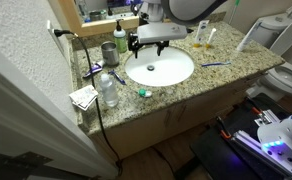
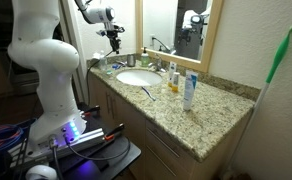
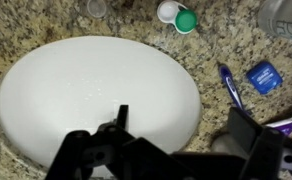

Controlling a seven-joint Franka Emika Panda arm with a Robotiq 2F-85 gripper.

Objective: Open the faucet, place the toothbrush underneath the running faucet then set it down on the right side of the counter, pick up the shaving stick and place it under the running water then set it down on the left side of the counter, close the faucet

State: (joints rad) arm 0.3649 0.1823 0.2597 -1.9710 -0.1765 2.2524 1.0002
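My gripper (image 1: 149, 45) hangs open and empty above the back rim of the oval white basin (image 1: 161, 70), which is set in the speckled granite counter (image 1: 226, 80). In the wrist view its two fingers (image 3: 186, 135) straddle the basin's edge (image 3: 86, 90). The faucet is mostly hidden under the gripper; a small chrome shape (image 2: 149, 64) shows behind the basin (image 2: 136, 78). The blue toothbrush (image 1: 216, 65) lies on the counter to the right of the basin and also shows in an exterior view (image 2: 146, 92). A blue-purple shaving stick (image 3: 229, 85) lies left of the basin (image 1: 93, 70).
A green cap (image 3: 186, 20) and a white cap (image 3: 167, 12) lie at the basin's front. A blue packet (image 3: 263, 77), a clear bottle (image 1: 108, 90) and a cup (image 1: 110, 54) stand on the left. A toothpaste tube (image 2: 189, 90) and an amber bottle (image 2: 172, 80) stand on the right. A toilet (image 1: 286, 75) is beside the counter.
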